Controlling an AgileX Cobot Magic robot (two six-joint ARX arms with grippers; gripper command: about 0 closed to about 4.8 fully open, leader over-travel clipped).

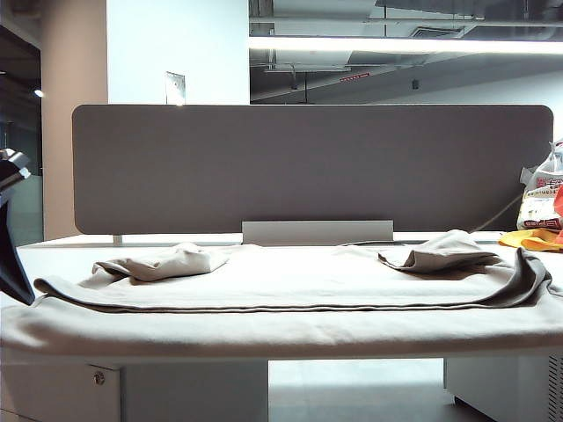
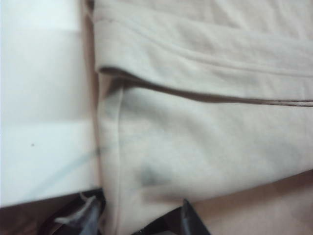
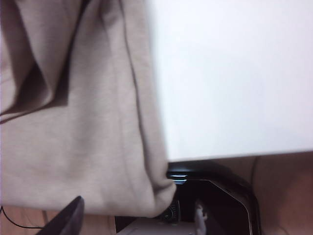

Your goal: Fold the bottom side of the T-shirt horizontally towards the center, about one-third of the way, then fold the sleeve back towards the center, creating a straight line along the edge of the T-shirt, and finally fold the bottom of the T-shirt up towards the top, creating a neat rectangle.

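Large beige knit T-shirt (image 1: 290, 281) lay spread across the white surface (image 1: 53, 255), filling the lower middle of the exterior frame, its stitched hem edge (image 1: 264, 309) folded over in a long horizontal line. Left end effector (image 2: 139, 218) hung over the shirt's side edge, fingers apart with cloth between them, grip not discernible. Right end effector (image 3: 137, 215) sat at the shirt's corner by the surface's edge, fingers spread, hold likewise unclear.

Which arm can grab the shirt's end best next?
Probably left: the left pincer, open, hangs over the shirt's seamed end by the fold. The right pincer, also open, faces cloth drooping off the table corner.
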